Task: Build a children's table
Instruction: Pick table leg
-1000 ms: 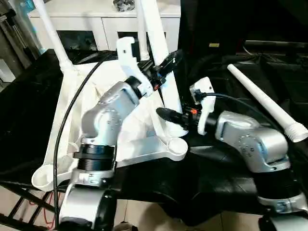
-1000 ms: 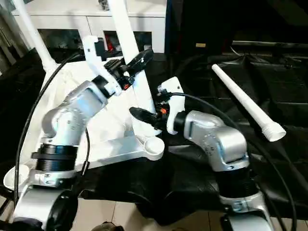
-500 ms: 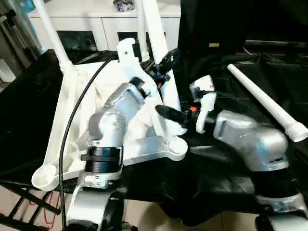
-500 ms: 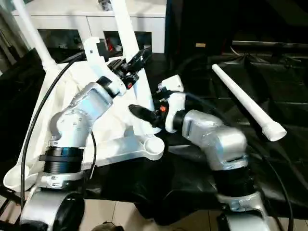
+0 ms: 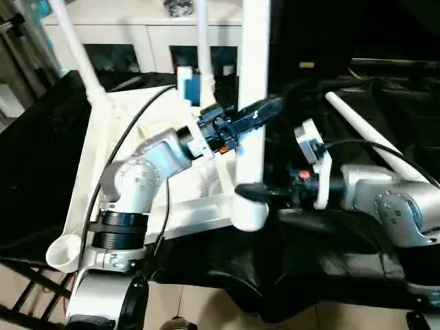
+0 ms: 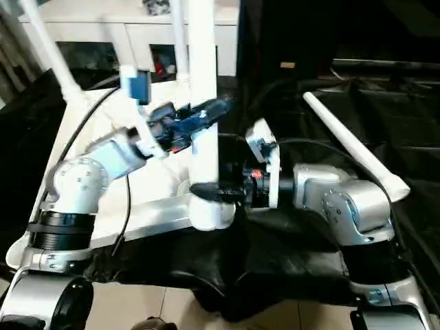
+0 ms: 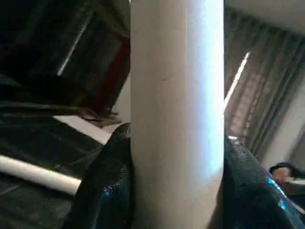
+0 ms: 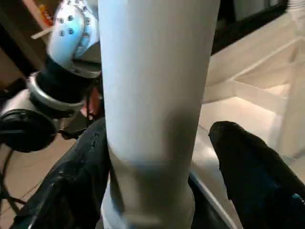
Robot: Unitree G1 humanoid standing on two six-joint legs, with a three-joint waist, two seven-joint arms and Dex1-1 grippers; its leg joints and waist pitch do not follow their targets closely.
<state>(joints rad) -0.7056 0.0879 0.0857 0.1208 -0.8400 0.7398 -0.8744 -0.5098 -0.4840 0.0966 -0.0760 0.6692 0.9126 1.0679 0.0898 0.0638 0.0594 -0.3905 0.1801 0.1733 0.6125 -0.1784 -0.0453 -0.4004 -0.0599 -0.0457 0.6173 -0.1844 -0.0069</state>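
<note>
My left pincer [image 5: 258, 112], near the middle of the frame, is clamped around an upright white leg [image 5: 253, 82], one black finger [image 7: 107, 191] pressed on each side of the tube. That leg is held up with its lower end over and in front of the rounded corner socket [image 5: 249, 213] at the lower middle of the frame, the near corner of the white tabletop [image 5: 103, 158], which lies ribbed side up on the black-draped desk [image 5: 330, 261] across the left half of the picture.

My right pincer [image 5: 251, 192] reaches in from the right, low on the same leg just above the socket. Its fingers [image 8: 248, 167] stand wide on either side of the tube, with a gap showing on one side, so it brackets the leg without gripping it.

Two more legs already stand up from the far corners, one at the upper left [image 5: 72, 45] and one at top centre [image 5: 202, 34]. The fourth leg [image 5: 364, 137] lies loose on the desk at the right, slanting towards the right edge.
</note>
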